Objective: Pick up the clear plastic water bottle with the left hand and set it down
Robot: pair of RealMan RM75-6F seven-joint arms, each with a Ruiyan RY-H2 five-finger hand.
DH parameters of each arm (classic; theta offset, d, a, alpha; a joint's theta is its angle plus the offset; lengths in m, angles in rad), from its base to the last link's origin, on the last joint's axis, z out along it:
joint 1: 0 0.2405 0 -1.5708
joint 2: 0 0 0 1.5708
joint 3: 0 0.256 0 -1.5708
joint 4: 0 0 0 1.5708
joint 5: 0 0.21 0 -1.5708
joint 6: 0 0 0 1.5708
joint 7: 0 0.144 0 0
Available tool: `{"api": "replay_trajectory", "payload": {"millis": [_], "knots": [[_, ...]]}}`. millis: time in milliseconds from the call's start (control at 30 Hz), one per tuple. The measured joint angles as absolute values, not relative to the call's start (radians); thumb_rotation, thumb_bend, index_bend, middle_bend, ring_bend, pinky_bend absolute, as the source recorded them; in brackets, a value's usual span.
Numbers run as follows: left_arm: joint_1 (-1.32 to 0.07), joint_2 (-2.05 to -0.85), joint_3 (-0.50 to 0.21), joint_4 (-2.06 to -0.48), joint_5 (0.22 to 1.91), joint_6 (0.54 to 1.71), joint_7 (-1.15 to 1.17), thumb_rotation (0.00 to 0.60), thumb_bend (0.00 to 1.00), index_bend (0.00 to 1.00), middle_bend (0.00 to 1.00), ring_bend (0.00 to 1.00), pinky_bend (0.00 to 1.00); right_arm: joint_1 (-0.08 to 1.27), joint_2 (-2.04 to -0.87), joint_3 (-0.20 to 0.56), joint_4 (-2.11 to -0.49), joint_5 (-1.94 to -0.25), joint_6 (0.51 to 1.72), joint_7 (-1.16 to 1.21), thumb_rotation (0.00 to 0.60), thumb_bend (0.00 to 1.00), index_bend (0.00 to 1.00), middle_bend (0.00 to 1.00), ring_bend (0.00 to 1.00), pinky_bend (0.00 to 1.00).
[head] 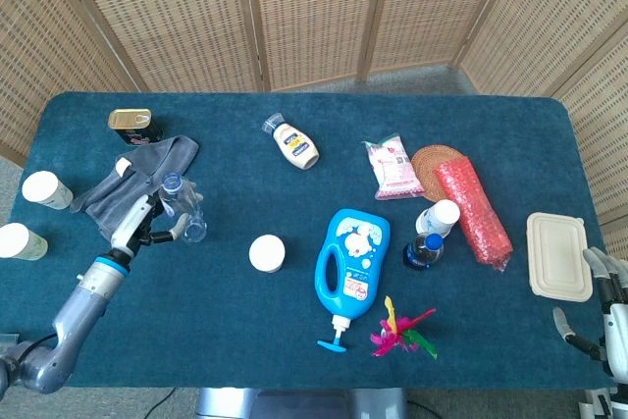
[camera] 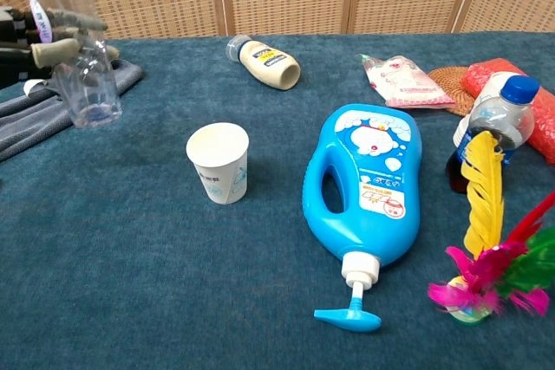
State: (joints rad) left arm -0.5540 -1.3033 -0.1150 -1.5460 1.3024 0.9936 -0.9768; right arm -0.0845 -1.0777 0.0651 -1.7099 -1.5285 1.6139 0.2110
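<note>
The clear plastic water bottle (head: pixel 183 207) (camera: pixel 76 54) is held in the air over the left of the blue table, beside the grey cloth (head: pixel 137 183) (camera: pixel 35 119). My left hand (head: pixel 149 223) (camera: pixel 39 36) grips it from the left, with fingers (camera: pixel 74 18) wrapped around its upper body. Its base does not touch the table. My right hand (head: pixel 601 299) hangs off the table's right edge in the head view, fingers apart and holding nothing.
A paper cup (head: pixel 266 253) (camera: pixel 218 162) stands right of the water bottle, then a lying blue detergent bottle (head: pixel 351 260) (camera: pixel 368 184). A mayonnaise bottle (head: pixel 294 144), a tin (head: pixel 132 123), two cups (head: pixel 46 189) at the left edge, a dark drink bottle (head: pixel 426 242), a feather shuttlecock (head: pixel 400 333) and a white box (head: pixel 559 255) also lie about.
</note>
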Motion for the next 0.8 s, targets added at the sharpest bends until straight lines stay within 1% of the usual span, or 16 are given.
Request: {"api": "replay_trajectory", "payload": {"millis": [200,400,600,800], "knots": [[-0.526,-1.298,-0.093,-1.529,1.358,0.973,-1.039,0.6,0.61,0.2,0.32,0.34,0.43,-0.081,-1.077,0.063,-1.716,-1.529,1.609,0.206,0.6,0.38,0.0,0.04,0.0,0.0],[-0.512,-1.304,-0.076,-1.495,1.415,0.99,-1.049,0.6,0.61,0.2,0.32,0.33,0.43,-0.082,-1.075,0.062,-1.719,-1.531,1.615,0.206,0.6,0.38,0.0,0.04,0.0,0.0],[-0.499,-1.329,-0.058,-1.446,1.457,1.033,-0.959,0.6,0.61,0.2,0.32,0.33,0.42,-0.085,-1.076,0.06,-1.716,-1.53,1.619,0.208,0.6,0.38,0.0,0.04,0.0,0.0],[-0.476,-1.386,-0.035,-1.354,1.501,1.105,-0.829,0.6,0.61,0.2,0.32,0.32,0.41,-0.082,-1.076,0.06,-1.716,-1.53,1.617,0.207,0.6,0.38,0.0,0.04,0.0,0.0]]}}
